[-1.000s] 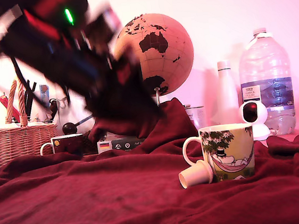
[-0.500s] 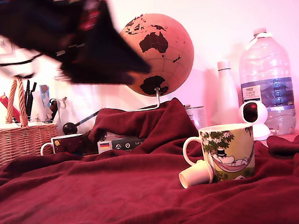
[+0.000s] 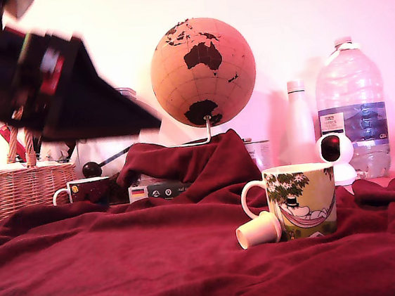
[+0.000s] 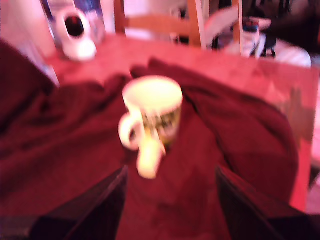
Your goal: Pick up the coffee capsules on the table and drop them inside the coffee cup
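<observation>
Cream capsule (image 3: 258,230) touching cup (image 3: 303,199), globe (image 3: 203,71) behind, tool (image 4: 170,210) spread

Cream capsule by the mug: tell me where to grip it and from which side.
Grip the cream capsule across its tapered body, coming from above. It lies on its side against the coffee cup just below the handle, so a sideways approach looks blocked on the cup's side. The gripper is open.
</observation>
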Tool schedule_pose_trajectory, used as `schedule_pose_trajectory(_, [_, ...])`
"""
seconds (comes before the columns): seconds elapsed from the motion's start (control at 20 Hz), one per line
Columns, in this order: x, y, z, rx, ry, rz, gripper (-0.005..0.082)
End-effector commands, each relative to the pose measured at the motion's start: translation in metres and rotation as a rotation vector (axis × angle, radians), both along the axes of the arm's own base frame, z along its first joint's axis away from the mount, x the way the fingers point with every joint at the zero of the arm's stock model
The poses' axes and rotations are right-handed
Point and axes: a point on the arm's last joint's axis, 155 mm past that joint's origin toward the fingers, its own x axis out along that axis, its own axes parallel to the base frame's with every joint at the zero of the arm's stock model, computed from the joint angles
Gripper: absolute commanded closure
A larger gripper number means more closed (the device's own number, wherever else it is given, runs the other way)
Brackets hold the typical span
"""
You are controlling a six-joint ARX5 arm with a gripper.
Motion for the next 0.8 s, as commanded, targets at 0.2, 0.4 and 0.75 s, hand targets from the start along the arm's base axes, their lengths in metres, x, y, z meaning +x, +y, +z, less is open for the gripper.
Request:
schedule_pose_trajectory(0.2, [0.001,-0.001,-0.001,-0.005,-0.002,-0.001,0.0269])
schedule_pose_trajectory(0.4, [0.007,-0.006,-0.003,-0.02,-0.019,-0.003,0.0269])
schedule_pose_trajectory(0.75, [0.02,-0.017,-0.016,-0.045,-0.016,0.004,0.0269])
